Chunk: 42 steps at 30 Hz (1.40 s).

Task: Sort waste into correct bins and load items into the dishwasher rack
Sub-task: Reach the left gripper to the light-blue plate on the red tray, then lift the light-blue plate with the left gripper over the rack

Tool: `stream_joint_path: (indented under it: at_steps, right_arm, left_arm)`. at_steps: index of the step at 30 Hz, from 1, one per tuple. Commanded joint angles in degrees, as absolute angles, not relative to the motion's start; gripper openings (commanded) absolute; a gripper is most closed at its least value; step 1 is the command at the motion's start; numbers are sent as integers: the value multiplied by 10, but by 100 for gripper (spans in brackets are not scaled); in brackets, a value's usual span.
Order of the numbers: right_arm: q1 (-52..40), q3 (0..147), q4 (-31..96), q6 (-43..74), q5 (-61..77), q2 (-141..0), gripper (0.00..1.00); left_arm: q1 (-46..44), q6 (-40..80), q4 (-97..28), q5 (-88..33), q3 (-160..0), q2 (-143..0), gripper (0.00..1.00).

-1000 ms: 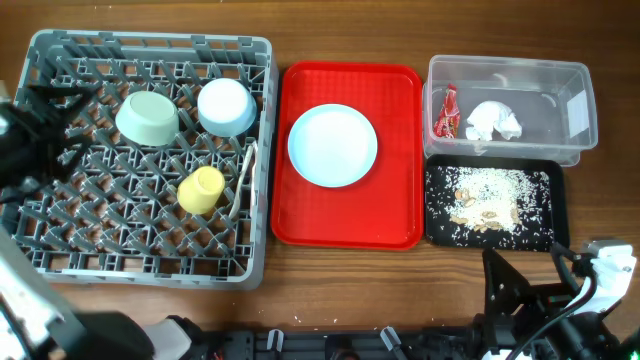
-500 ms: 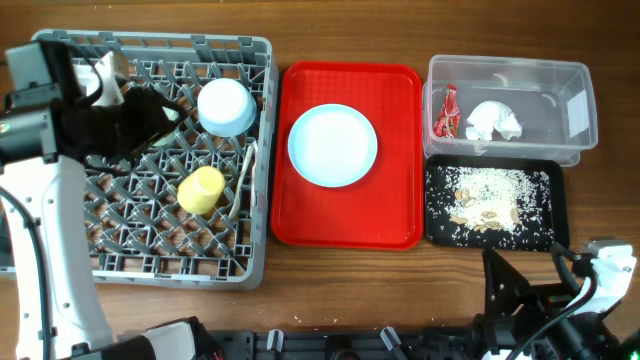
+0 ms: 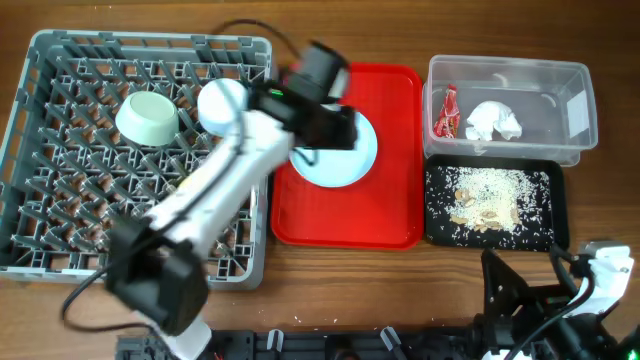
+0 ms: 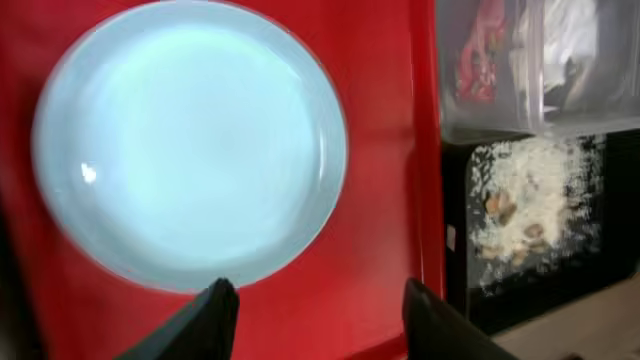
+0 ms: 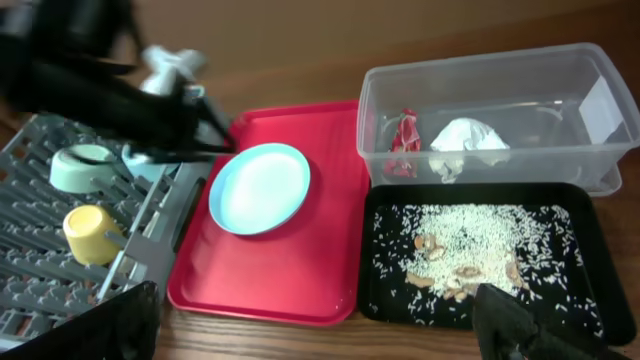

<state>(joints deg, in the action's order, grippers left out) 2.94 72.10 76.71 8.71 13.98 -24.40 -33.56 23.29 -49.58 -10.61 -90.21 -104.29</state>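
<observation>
Left wrist view: the left gripper (image 4: 322,318) holds its two fingers apart with nothing between them, over the red tray (image 4: 385,150). Just beyond the fingertips lies the pale blue plate (image 4: 190,140), flat on that tray with its hollow side up. Being round, it has no long axis. Farther right sit the black tray (image 4: 600,285) with rice (image 4: 530,190) and the clear tub (image 4: 500,115). The right wrist view shows the right gripper (image 5: 315,300) spread wide and empty. Beyond it, that view shows the yellow-green cup (image 5: 88,232) in the dishwasher rack (image 5: 30,215), which the left arm covers in the overhead view.
</observation>
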Motion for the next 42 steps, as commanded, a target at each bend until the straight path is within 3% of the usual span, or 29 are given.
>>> stream_joint_path:
  at_steps: [1, 11, 16, 17, 21, 25, 29, 30, 32, 36, 42]
  right_arm:
    - [30, 720, 773, 76, 145, -239, 100]
    - [30, 720, 773, 76, 145, -239, 100]
    - [30, 720, 773, 76, 145, -239, 100]
    - [30, 720, 773, 76, 145, -239, 100]
    - [30, 720, 773, 77, 145, -239, 100]
    - [30, 719, 773, 77, 145, -239, 100]
    - [30, 719, 773, 76, 145, -239, 99]
    - [30, 719, 773, 76, 145, -239, 99]
    - [30, 719, 773, 76, 145, -239, 100]
    - [30, 719, 773, 77, 145, -239, 100]
    - [30, 719, 773, 77, 145, -239, 100]
  left_arm:
    - [-414, 243, -449, -17, -902, -1113, 56]
    - [-460, 245, -388, 67, -902, -1228, 53]
    - [-463, 249, -383, 68, -899, -1272, 26]
    - [-462, 249, -383, 68, -899, -1273, 4]
    - [-460, 248, -395, 67, -913, -1219, 4]
    - [-452, 249, -494, 58, -970, -1050, 4]
    - [-393, 249, -585, -25, -976, -861, 4]
    - [-360, 248, -611, -53, -976, -824, 4]
    - [-225, 194, -666, -224, -976, -767, 4]
    - [-43, 43, -758, -528, -973, -813, 4]
    - [35, -103, -860, -643, -973, -959, 4]
